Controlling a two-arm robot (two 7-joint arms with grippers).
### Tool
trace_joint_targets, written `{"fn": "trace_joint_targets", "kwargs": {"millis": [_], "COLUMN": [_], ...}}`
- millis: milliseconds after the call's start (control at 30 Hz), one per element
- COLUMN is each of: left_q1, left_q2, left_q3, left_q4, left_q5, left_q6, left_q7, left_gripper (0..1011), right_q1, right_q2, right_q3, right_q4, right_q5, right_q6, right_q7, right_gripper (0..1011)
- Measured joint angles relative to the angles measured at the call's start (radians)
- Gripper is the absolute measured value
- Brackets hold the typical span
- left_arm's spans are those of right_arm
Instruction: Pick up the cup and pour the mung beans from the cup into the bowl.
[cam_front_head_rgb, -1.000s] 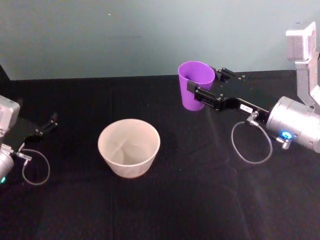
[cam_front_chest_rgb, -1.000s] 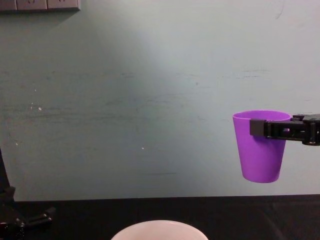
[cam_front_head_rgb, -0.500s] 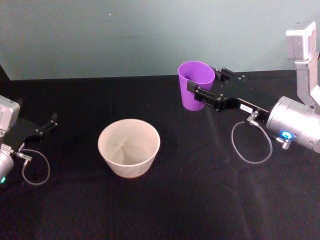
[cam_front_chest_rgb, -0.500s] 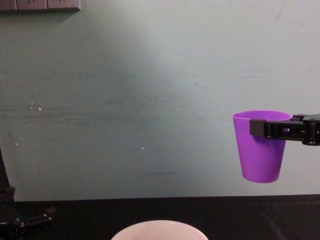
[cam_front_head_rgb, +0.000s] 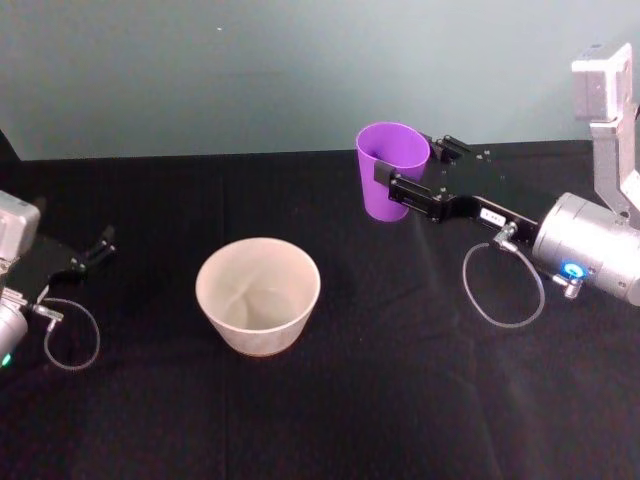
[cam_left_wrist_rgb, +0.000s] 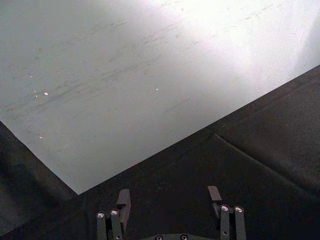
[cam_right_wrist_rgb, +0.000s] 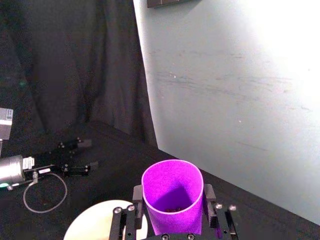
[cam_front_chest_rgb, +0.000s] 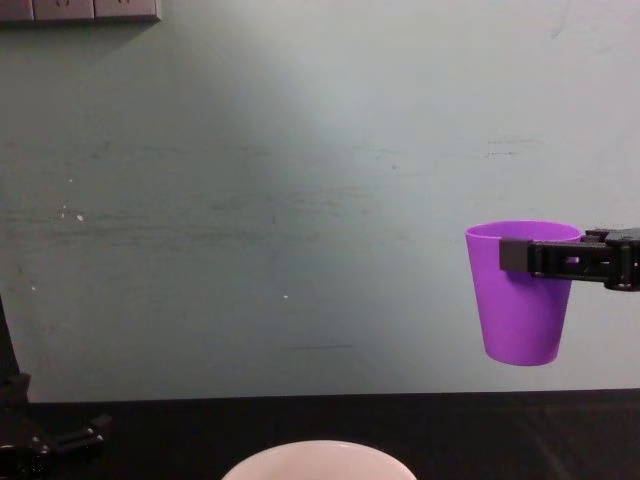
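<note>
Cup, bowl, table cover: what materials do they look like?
The cup looks like plastic: uniform bright purple, thin even wall, smooth with a soft sheen. The bowl is whitish and smooth with a dull satin finish; plastic or ceramic, the look leaves it open. The table cover is probably black cloth: matte, no reflections, faint folds.

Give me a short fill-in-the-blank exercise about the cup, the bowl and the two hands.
The right hand holds the ____ cup off the table. The cup is held ____, not tipped. The bowl stands on the ____ table. The left hand is ____ and holds nothing.
Missing: purple; upright; black; open.
</note>
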Motion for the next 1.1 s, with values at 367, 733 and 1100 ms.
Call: {"fn": "trace_joint_targets", "kwargs": {"millis": [367,733,1100], "left_q1": [0.000,0.000,0.000], "left_q2": [0.000,0.000,0.000], "left_q3": [0.000,0.000,0.000], "left_q4": [0.000,0.000,0.000], "left_q5": [0.000,0.000,0.000], "left_q6": [0.000,0.000,0.000], "left_q7": [0.000,0.000,0.000], "left_gripper": [1000,1000,1000], "right_q1": [0.000,0.000,0.000], "right_q2": [0.000,0.000,0.000], "right_q3": [0.000,0.000,0.000], "right_q4": [0.000,0.000,0.000], "right_q5": [0.000,0.000,0.000], "right_q6": [0.000,0.000,0.000], "right_q7": [0.000,0.000,0.000], "right_gripper": [715,715,715]}}
